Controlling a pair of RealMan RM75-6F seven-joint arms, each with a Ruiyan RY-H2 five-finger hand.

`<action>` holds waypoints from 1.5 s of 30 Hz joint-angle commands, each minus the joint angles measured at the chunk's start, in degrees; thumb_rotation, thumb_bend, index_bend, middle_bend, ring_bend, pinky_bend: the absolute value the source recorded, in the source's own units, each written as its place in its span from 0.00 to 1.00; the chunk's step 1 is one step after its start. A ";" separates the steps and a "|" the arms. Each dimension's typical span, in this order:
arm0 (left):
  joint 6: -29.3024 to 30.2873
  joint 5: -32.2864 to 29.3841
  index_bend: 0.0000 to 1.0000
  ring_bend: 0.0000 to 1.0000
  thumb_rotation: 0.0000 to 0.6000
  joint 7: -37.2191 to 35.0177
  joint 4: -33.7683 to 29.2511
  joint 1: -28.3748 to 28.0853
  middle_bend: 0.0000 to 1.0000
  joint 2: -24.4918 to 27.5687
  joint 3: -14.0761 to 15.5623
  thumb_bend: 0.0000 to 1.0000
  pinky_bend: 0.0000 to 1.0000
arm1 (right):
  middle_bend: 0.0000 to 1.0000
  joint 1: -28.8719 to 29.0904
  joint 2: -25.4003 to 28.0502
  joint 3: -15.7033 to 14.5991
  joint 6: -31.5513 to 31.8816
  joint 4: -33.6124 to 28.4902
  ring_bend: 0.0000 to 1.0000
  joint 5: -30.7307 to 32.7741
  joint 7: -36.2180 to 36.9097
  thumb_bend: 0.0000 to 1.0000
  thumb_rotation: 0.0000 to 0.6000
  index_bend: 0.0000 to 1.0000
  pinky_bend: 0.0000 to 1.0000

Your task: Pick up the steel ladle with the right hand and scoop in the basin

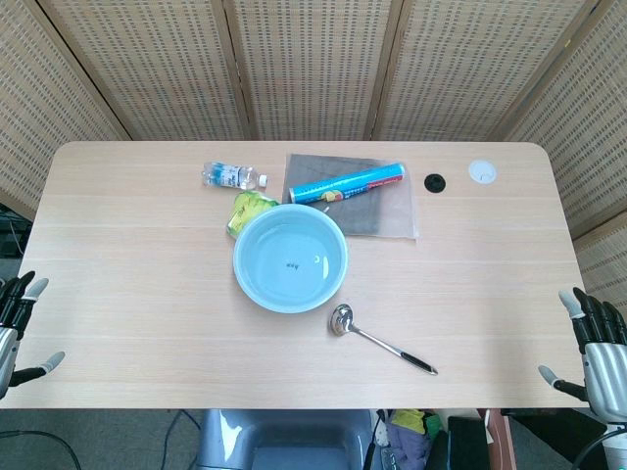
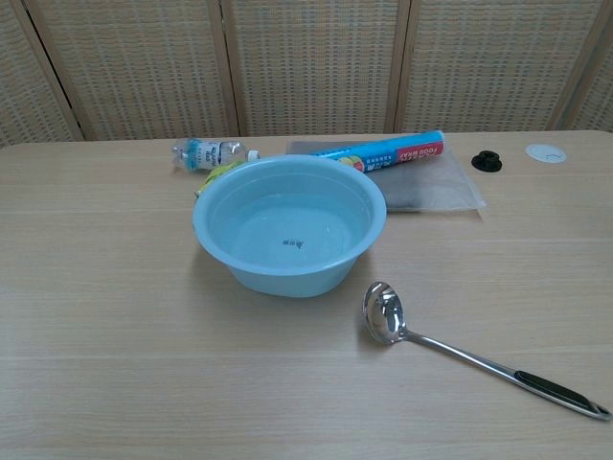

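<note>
Nothing is grasped yet: the right hand, fingers spread and empty, must reach the steel ladle at the basin's five o'clock.

steel ladle lies on the table just right-front of the light blue basin, bowl toward it, apart.

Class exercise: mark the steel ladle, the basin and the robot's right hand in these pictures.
steel ladle (image 2: 385, 313): chest view, on the shiny bowl of the ladle.
basin (image 1: 248, 238): head view, on the pale blue rim at the far left.
right hand (image 1: 592, 345): head view, on the middle of the hand by the table's right edge.
</note>
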 commanded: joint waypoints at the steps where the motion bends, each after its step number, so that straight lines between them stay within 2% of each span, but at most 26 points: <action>1: 0.04 0.07 0.00 0.00 1.00 0.02 0.04 0.02 0.00 -0.04 0.00 0.00 0.00 | 0.00 0.02 -0.02 -0.04 -0.11 0.05 0.00 0.02 -0.02 0.00 1.00 0.00 0.00; 8: -0.61 -1.25 0.00 0.00 1.00 0.24 0.16 -0.23 0.00 -0.27 -0.61 0.00 0.00 | 0.00 0.80 -0.07 -0.82 -2.10 -0.24 0.00 -0.69 -0.67 0.00 1.00 0.00 0.00; 9: -0.78 -1.52 0.00 0.00 1.00 0.32 0.15 -0.30 0.00 -0.34 -0.73 0.00 0.00 | 0.03 1.20 -0.28 -0.90 -2.36 -0.17 0.02 -1.50 -0.63 0.00 1.00 0.00 0.00; 10: -1.07 -1.83 0.00 0.00 1.00 0.54 0.16 -0.45 0.00 -0.43 -0.86 0.00 0.00 | 0.14 2.34 -0.88 -0.81 -2.61 0.66 0.12 -3.82 -1.20 0.00 1.00 0.00 0.02; 11: -1.33 -2.05 0.00 0.00 1.00 0.78 0.15 -0.59 0.00 -0.53 -0.96 0.00 0.00 | 0.24 3.21 -1.56 -0.56 -2.81 1.72 0.22 -5.22 -2.02 0.00 1.00 0.00 0.09; 12: -1.65 -2.28 0.00 0.00 1.00 1.16 0.10 -0.75 0.00 -0.68 -1.05 0.00 0.00 | 0.42 4.28 -2.48 -0.33 -3.26 3.11 0.41 -6.73 -3.11 0.00 1.00 0.00 0.29; 13: -2.06 -2.47 0.00 0.00 1.00 1.70 0.03 -0.92 0.00 -0.90 -1.05 0.00 0.00 | 0.60 5.61 -3.62 -0.06 -4.03 4.64 0.60 -8.23 -4.56 0.00 1.00 0.00 0.58; 15: -2.69 -2.69 0.00 0.00 1.00 2.66 0.01 -1.17 0.00 -1.29 -1.01 0.00 0.00 | 0.79 8.10 -4.19 -1.04 -8.79 5.11 0.81 -9.62 -7.80 0.00 1.00 0.00 0.94; 16: -2.90 -2.92 0.00 0.00 1.00 3.04 -0.03 -1.27 0.00 -1.44 -1.09 0.00 0.00 | 0.86 9.19 -3.94 -1.46 -11.30 4.37 0.87 -9.61 -8.75 0.00 1.00 0.00 1.00; 19: -3.55 -3.72 0.00 0.00 1.00 4.12 -0.10 -1.54 0.00 -1.85 -1.31 0.00 0.00 | 0.94 12.03 -4.73 -1.84 -17.31 3.40 0.94 -8.54 -11.05 0.00 1.00 0.00 1.00; 22: -4.45 -4.59 0.00 0.00 1.00 4.94 0.05 -1.85 0.00 -2.13 -1.42 0.00 0.00 | 0.96 13.84 -6.78 -1.91 -22.90 3.82 0.96 -4.81 -13.85 0.00 1.00 0.00 1.00; 25: -4.87 -5.07 0.00 0.00 1.00 5.19 0.06 -2.00 0.00 -2.21 -1.50 0.00 0.00 | 0.96 14.52 -7.86 -1.66 -25.34 3.89 0.96 -2.13 -17.07 0.00 1.00 0.00 1.00; 26: -5.24 -5.55 0.00 0.00 1.00 5.35 0.18 -2.19 0.00 -2.30 -1.67 0.00 0.00 | 0.96 14.98 -9.32 -1.64 -26.91 4.65 0.96 -0.50 -20.52 0.00 1.00 0.00 1.00; 29: -5.81 -6.27 0.00 0.00 1.00 5.60 0.26 -2.49 0.00 -2.50 -1.92 0.00 0.00 | 0.96 14.80 -12.76 -1.30 -27.41 4.80 0.96 3.22 -26.71 0.00 1.00 0.00 1.00; 33: -6.22 -6.67 0.00 0.00 1.00 5.99 0.40 -2.68 0.00 -2.75 -1.95 0.00 0.00 | 0.96 14.88 -15.75 -1.53 -27.54 5.06 0.96 5.50 -31.03 0.00 1.00 0.00 1.00; 45: -6.59 -7.27 0.00 0.00 1.00 6.31 0.61 -2.89 0.00 -3.12 -1.96 0.00 0.00 | 0.96 17.59 -21.90 -2.32 -30.01 6.23 0.96 6.88 -34.98 0.00 1.00 0.00 1.00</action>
